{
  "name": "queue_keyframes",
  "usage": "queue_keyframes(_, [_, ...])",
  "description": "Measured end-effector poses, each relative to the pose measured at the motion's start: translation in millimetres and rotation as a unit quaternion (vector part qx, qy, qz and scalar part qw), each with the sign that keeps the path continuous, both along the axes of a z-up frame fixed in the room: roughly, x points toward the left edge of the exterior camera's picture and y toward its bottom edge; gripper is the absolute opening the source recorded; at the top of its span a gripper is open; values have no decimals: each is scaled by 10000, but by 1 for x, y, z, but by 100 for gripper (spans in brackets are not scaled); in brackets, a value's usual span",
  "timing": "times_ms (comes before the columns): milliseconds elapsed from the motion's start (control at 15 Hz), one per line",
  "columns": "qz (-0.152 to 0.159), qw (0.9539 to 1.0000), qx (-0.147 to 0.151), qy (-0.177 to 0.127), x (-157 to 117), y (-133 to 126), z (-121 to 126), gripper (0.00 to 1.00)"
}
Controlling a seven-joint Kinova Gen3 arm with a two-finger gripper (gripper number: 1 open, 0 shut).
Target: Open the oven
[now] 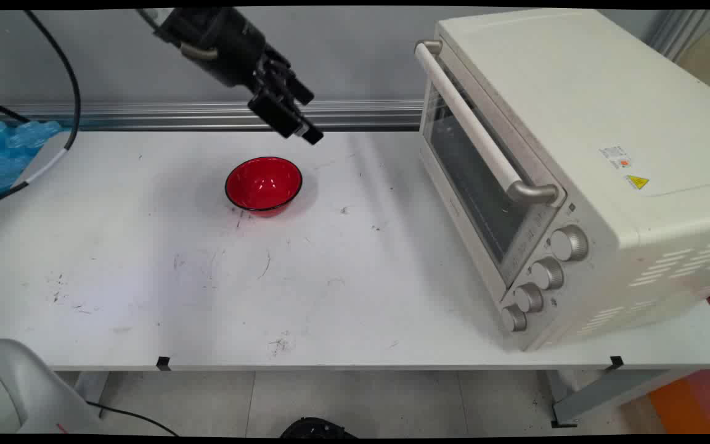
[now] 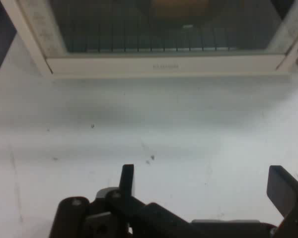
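My black gripper (image 1: 306,126) hangs above the back of the white table (image 1: 145,277), open and empty. Its fingers point down and to the right, toward the oven. A red bowl (image 1: 263,185) stands on the table just below and left of the fingertips, with nothing in it. In the hand view the two fingers stand wide apart around my gripper (image 2: 203,181), bare table lies between them, and the closed glass door of the cream toaster oven (image 2: 164,44) runs across the top.
The cream toaster oven (image 1: 577,154) fills the table's right side, door shut, with a long handle (image 1: 478,132) and several knobs (image 1: 546,274). Blue bubble wrap (image 1: 4,151) lies at the back left. A metal rail (image 1: 176,114) runs along the wall.
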State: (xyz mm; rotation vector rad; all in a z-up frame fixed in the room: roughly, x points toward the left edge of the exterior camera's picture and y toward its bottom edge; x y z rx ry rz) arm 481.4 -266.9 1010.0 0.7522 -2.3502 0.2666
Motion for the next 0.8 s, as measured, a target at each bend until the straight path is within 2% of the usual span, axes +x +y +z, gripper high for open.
queue_keyframes(800, [25, 9996, -221, 183, -50, -48, 35, 100])
